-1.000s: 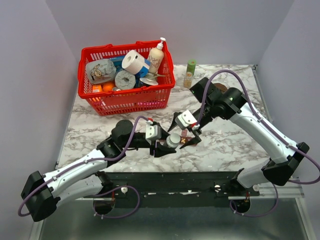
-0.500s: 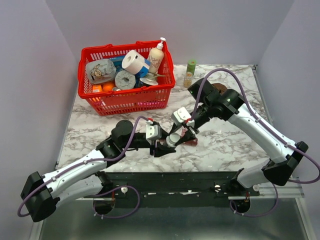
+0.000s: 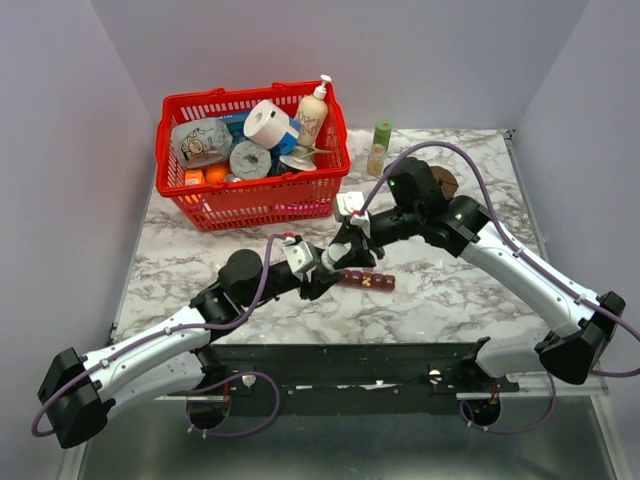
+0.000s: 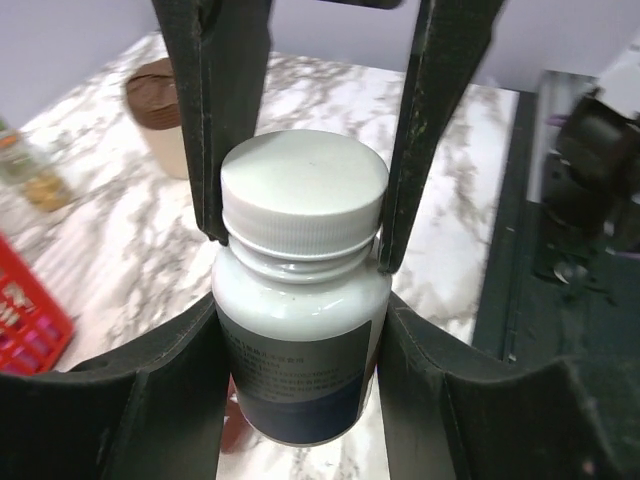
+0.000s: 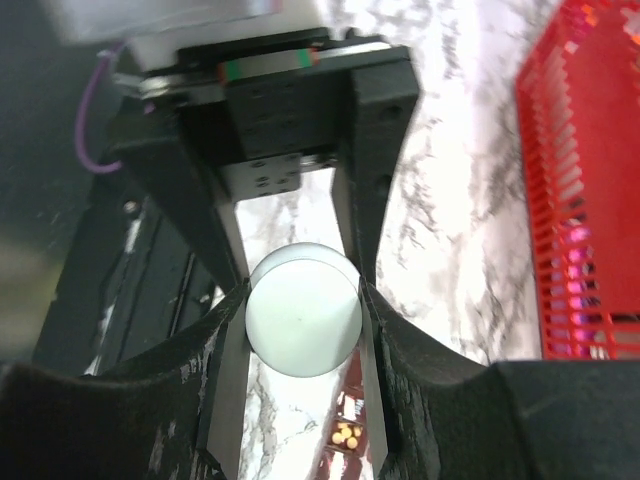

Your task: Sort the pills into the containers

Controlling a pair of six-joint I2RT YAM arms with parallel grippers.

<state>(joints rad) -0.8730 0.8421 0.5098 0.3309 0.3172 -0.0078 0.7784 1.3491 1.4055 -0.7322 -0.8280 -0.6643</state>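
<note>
Left pincer point(image 4: 301, 335) on bottle point(image 4: 300, 295); right pincer point(image 5: 303, 300), cap point(image 5: 303, 328)

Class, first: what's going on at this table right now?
The left gripper holds a white pill bottle by its body. The right gripper grips the cap from the end, probably to unscrew it. The dark red pill strip lies on the marble table beside them, with a few yellow pills in it.

Both arms reach inward, left tool point(image 3: 320, 268) and right tool point(image 3: 341, 255) tip to tip, each clamped on one bottle point(image 4: 300, 330).
</note>
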